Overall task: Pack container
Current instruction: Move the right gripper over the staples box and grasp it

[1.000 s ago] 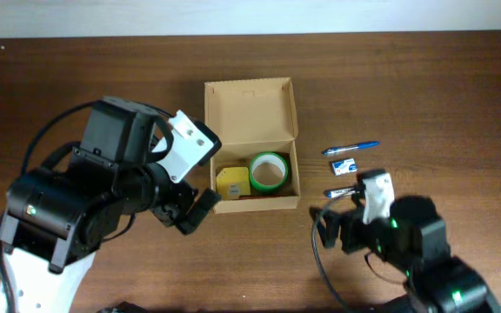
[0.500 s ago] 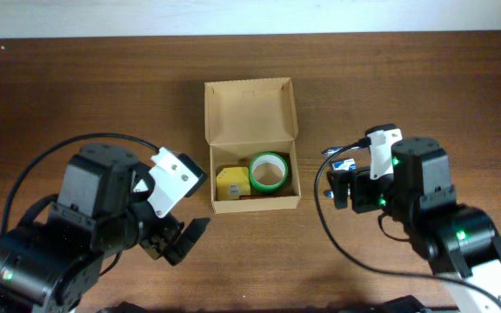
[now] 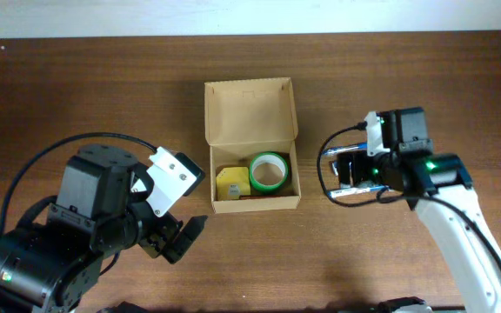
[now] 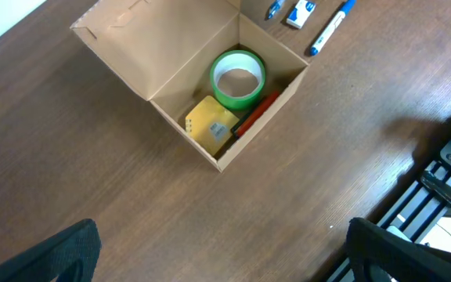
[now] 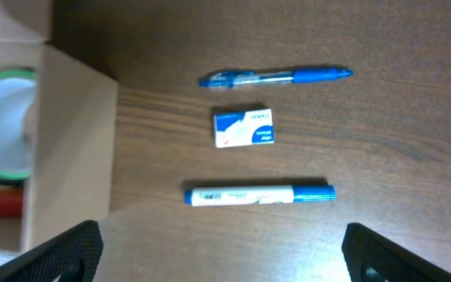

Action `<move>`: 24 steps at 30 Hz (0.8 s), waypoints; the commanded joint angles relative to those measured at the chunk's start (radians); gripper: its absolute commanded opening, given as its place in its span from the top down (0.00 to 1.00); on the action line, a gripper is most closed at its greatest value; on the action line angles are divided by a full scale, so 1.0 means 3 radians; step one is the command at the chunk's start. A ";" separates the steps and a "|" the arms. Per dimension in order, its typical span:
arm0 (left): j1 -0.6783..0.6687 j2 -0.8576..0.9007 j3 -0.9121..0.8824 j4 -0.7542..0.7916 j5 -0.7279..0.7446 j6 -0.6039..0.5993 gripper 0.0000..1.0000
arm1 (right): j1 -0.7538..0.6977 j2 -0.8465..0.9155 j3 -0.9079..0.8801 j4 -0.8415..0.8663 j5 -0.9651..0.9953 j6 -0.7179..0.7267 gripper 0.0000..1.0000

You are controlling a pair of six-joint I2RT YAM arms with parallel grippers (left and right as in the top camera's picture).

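Note:
The container (image 3: 250, 109) is a tan cardboard box with its flap lid open toward the back. It holds a green tape roll (image 3: 268, 171), a yellow item (image 3: 231, 184) and a red pen (image 4: 255, 113). My left gripper (image 4: 225, 262) is open and empty, above bare table to the left of the container (image 4: 131, 39). My right gripper (image 5: 221, 262) is open and empty, just short of a blue-and-white marker (image 5: 259, 193). Beyond the marker lie a small blue-and-white box (image 5: 244, 128) and a blue pen (image 5: 276, 77), all right of the container wall (image 5: 73, 149).
The three loose stationery items lie in a row on the brown wooden table right of the container; in the overhead view my right gripper (image 3: 348, 172) covers most of them. My bulky left arm (image 3: 103, 217) fills the front left. The table's edge shows in the left wrist view (image 4: 437, 180).
My right arm has moved back from the table's front to hover over the pens beside the container. My left arm has drawn away from the container toward the front left.

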 commanded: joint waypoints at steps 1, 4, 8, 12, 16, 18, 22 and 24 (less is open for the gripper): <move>0.0020 -0.0004 -0.0019 0.0011 -0.0025 -0.0033 0.00 | -0.0028 0.0209 0.0081 0.0135 0.0207 -0.0038 0.01; 0.0019 -0.0004 -0.0019 0.0011 -0.0025 -0.0033 0.00 | -0.0028 0.0412 0.0081 0.0308 0.0234 -0.0177 0.01; 0.0019 -0.0004 -0.0019 0.0011 -0.0025 -0.0033 0.00 | -0.0028 0.0729 0.0081 0.0516 0.0206 -0.0310 0.01; 0.0019 -0.0004 -0.0019 0.0011 -0.0025 -0.0033 0.00 | -0.0028 0.1038 0.0081 0.0615 0.0182 -0.0477 0.01; 0.0020 -0.0004 -0.0019 0.0011 -0.0025 -0.0033 0.00 | -0.0033 0.1193 0.0080 0.0638 0.0107 -0.0528 0.01; 0.0019 -0.0004 -0.0019 0.0011 -0.0025 -0.0033 0.00 | -0.0055 0.1260 0.0080 0.0655 0.0107 -0.0598 0.01; 0.0019 -0.0004 -0.0019 0.0011 -0.0025 -0.0033 0.00 | -0.0135 0.1415 0.0081 0.0718 0.0094 -0.0633 0.00; 0.0019 -0.0004 -0.0019 0.0011 -0.0025 -0.0033 0.00 | -0.0146 0.1446 0.0080 0.0757 0.0024 -0.0635 0.00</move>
